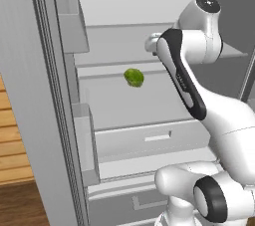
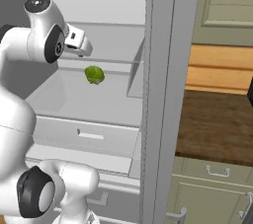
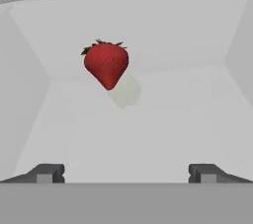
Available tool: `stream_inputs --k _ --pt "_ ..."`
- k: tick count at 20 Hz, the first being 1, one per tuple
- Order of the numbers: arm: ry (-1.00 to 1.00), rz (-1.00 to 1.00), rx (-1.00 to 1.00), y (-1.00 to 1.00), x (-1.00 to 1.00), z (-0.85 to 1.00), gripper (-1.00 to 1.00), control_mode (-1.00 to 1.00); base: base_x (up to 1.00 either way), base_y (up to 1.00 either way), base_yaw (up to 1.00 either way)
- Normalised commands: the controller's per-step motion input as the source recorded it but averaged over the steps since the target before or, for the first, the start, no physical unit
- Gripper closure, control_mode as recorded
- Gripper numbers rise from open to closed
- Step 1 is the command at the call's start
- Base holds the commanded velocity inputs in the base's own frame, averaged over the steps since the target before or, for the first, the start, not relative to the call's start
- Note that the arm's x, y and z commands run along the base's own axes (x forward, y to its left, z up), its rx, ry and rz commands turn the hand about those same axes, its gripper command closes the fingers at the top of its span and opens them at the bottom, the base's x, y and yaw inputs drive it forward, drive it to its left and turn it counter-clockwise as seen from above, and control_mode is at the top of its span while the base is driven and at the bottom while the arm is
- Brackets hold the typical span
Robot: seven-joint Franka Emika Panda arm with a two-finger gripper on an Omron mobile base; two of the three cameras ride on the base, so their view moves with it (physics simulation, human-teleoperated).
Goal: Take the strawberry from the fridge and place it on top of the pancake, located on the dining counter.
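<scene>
Red, heart-shaped strawberry (image 3: 106, 65) is seen upper left of centre in the hand view, on a pale grey shelf of the open fridge (image 3: 148, 129). Spread wide and empty, the gripper (image 3: 126, 172) is well short of it. The reaching step is judged in hand; an advance leftward to straddle the berry is called for next.

Inside the open fridge (image 1: 149, 46), a leafy vegetable (image 1: 134, 77) lies on a shelf (image 1: 134, 103), with a drawer (image 1: 154, 138) below it. In the hand view the strawberry (image 3: 105, 63) sits ahead of the hand (image 3: 126, 172) — left of centre, well apart. The dining counter (image 2: 217, 124) lies right of the fridge door (image 2: 163, 94).
</scene>
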Motion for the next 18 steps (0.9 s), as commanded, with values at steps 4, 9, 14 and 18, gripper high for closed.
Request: stream_inputs --k 4,9,14,18 --pt "0.00 0.00 0.00 0.00 0.56 -0.11 -1.00 -1.00 0.00 0.00 0.00" --pt "0.00 0.00 0.00 0.00 0.62 -0.16 -1.00 -1.00 0.00 0.00 0.00" --pt "0.00 0.00 0.00 0.00 0.64 -0.32 -1.00 -1.00 0.00 0.00 0.00" --pt "0.00 0.00 0.00 0.05 0.43 -0.32 -1.00 -1.00 0.00 0.00 0.00"
